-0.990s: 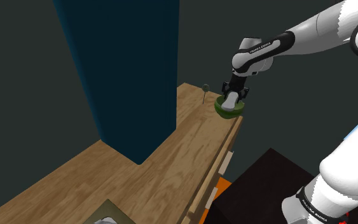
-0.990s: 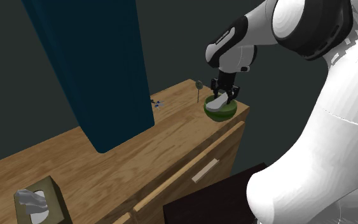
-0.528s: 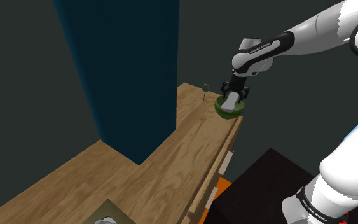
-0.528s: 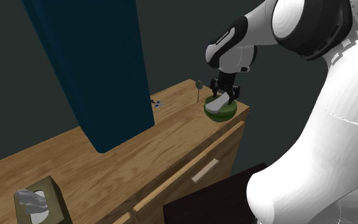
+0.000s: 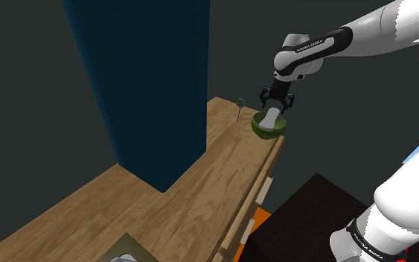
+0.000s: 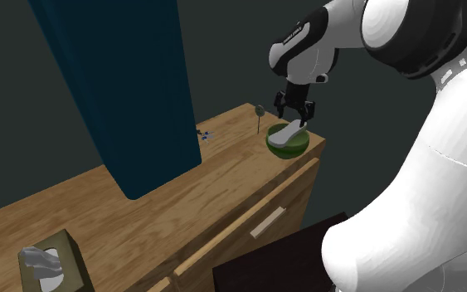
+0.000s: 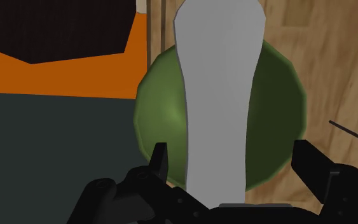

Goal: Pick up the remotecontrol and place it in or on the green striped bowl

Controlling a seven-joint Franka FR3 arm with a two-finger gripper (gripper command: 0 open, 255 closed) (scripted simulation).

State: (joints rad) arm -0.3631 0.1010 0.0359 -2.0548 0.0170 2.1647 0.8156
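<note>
1. Your grey remote control [image 7: 219, 95] lies across the green bowl [image 7: 158, 114], one end reaching past the rim.
2. Your black gripper [image 6: 294, 112] hangs just above it, fingers [image 7: 160, 162] spread wide, touching neither side: the remote is released.
3. In the shoulder view, the bowl sits at the far right corner of the wooden cabinet top [image 5: 200, 193], with a thin dark stem [image 5: 239, 106] standing near its left.
4. A tall dark-blue panel [image 5: 148, 74] rises further left.
</note>
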